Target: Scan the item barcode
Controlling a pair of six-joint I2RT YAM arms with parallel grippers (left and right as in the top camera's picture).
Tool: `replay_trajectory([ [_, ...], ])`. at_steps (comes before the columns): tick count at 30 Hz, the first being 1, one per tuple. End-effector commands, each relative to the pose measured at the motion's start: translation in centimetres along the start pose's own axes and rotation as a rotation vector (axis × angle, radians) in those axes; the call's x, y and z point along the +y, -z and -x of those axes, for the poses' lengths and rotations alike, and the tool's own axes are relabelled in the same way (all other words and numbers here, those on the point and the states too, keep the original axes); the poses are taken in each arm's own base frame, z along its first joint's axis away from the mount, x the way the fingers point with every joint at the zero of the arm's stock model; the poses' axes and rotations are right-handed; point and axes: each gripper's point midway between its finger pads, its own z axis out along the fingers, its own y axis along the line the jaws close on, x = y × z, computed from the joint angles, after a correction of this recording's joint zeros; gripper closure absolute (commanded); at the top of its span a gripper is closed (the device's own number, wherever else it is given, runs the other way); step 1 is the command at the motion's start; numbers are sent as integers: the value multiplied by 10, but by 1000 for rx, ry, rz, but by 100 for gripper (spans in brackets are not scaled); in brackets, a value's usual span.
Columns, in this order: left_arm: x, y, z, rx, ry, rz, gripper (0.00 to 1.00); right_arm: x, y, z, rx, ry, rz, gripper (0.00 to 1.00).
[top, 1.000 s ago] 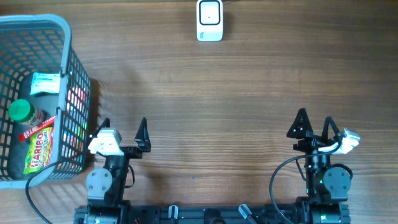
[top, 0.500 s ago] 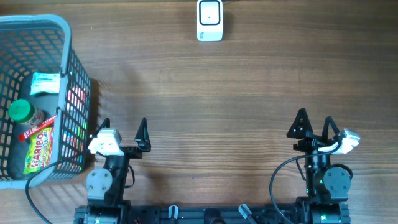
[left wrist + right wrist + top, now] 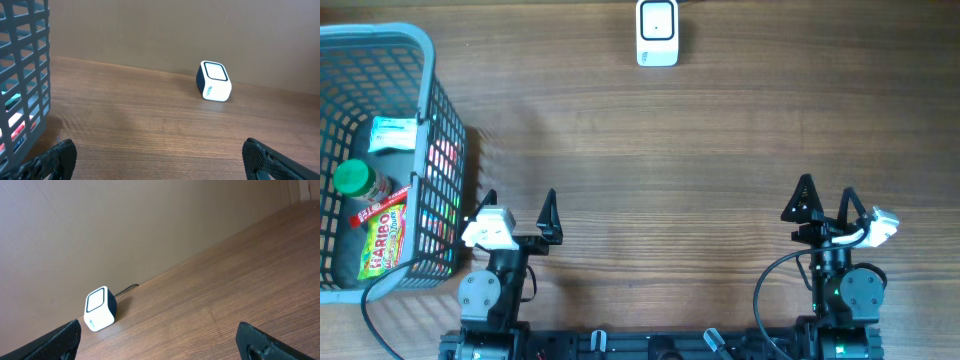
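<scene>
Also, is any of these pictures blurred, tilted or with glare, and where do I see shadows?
Overhead view: sharp, even light, no glare; the basket throws a soft shadow to its right on the table. Left wrist view: the barcode scanner is sharp, fingertips of the left gripper dark and soft. Right wrist view: the table's far edge slants, right gripper fingertips blurred too.

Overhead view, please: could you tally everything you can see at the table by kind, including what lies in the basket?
Basket: 1
Barcode scanner: 1
Green-capped bottle: 1
Haribo bag: 1
White-and-teal packet: 1
Red packet: 1
Grippers: 2, left gripper and right gripper, both open
Total: 8
</scene>
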Motion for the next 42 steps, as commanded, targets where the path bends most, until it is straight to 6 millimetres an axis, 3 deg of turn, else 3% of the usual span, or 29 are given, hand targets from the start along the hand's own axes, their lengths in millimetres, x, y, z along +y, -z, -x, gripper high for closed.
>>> replay_trajectory([
  [1, 1, 0, -2, -3, 2, 3, 0, 1, 1, 2, -11, 14, 5, 0],
  [8, -41, 9, 0, 61, 32, -232, 0, 1, 1, 2, -11, 13, 4, 0],
  [13, -53, 36, 43, 88, 63, -241, 0, 1, 1, 2, -11, 13, 5, 0],
  [16, -61, 49, 57, 99, 63, -265, 0, 1, 1, 2, -11, 14, 4, 0],
  [20, -59, 50, 43, 158, 72, -261, 0, 1, 1, 2, -11, 14, 4, 0],
  [27, -63, 53, 40, 186, 115, -280, 0, 1, 1, 2, -11, 14, 4, 0],
  [32, -64, 67, 88, 75, 97, -252, 0, 1, 1, 2, -11, 13, 5, 0],
  [36, -57, 57, 102, 103, 102, -184, 0, 1, 1, 2, -11, 13, 4, 0],
  [42, -56, 8, 122, 308, 122, -103, 0, 1, 1, 2, -11, 13, 4, 0],
])
